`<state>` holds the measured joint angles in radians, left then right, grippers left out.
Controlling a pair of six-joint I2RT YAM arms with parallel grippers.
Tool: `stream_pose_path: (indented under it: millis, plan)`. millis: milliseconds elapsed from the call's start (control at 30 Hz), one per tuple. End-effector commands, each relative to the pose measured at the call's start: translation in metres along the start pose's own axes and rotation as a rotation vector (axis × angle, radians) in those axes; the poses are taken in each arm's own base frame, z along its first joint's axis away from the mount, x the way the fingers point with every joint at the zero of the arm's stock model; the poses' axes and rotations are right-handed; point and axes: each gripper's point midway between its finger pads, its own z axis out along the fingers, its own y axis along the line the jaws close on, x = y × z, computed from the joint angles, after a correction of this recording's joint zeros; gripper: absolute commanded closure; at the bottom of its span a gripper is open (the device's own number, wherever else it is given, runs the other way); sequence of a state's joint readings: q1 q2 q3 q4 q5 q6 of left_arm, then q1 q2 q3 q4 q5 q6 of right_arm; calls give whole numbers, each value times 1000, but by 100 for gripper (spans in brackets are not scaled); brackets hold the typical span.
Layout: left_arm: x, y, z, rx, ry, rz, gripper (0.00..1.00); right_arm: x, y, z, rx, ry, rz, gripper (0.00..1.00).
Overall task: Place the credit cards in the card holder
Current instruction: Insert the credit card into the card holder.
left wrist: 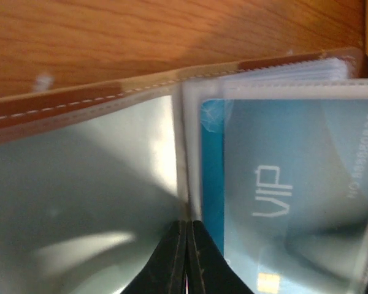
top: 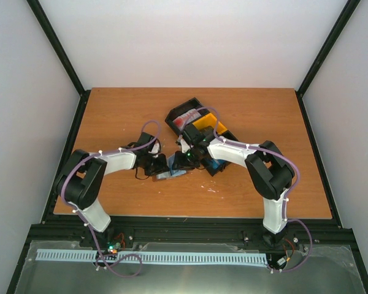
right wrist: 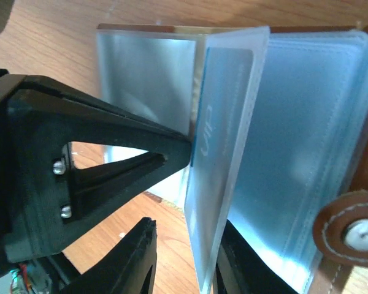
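The card holder (top: 173, 174) lies open on the table between the two arms, with a brown stitched edge (left wrist: 80, 105) and clear grey-blue sleeves (right wrist: 306, 135). My left gripper (left wrist: 187, 236) is shut on the edge of one sleeve leaf near the spine. A blue credit card marked VIP (left wrist: 282, 196) sits inside that leaf, which stands upright (right wrist: 224, 122). My right gripper (right wrist: 187, 225) is open around the leaf's lower end; the left finger (right wrist: 135, 257) stays clear of it. More credit cards (top: 185, 117), red and white, lie in a black bin.
A black bin (top: 175, 113) and a yellow bin (top: 205, 124) stand just behind the grippers, and the black bin (top: 224, 160) runs on under the right arm. The holder's snap tab (right wrist: 356, 233) hangs at the right. Black frame posts border the table.
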<state>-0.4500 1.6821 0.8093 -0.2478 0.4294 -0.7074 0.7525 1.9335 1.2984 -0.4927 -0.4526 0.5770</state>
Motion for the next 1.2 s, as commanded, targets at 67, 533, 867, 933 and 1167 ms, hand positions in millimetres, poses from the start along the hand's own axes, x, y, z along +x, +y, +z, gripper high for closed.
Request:
stream_pose_path:
  millis: [67, 533, 867, 933, 1167]
  plan:
    - [-8, 16, -22, -132, -104, -116, 87, -2, 26, 4, -143, 4, -51, 71]
    - [-10, 39, -64, -230, -293, -247, 83, -13, 45, 19, -259, 20, -116, 65]
    - [-23, 43, -97, -214, -412, -291, 83, -13, 64, 36, -342, 69, -186, 55]
    - [-25, 42, -98, -200, -413, -296, 83, -12, 65, 39, -344, 72, -196, 50]
    - [-30, 43, -104, -173, -427, -306, 83, -13, 74, 39, -364, 60, -229, 31]
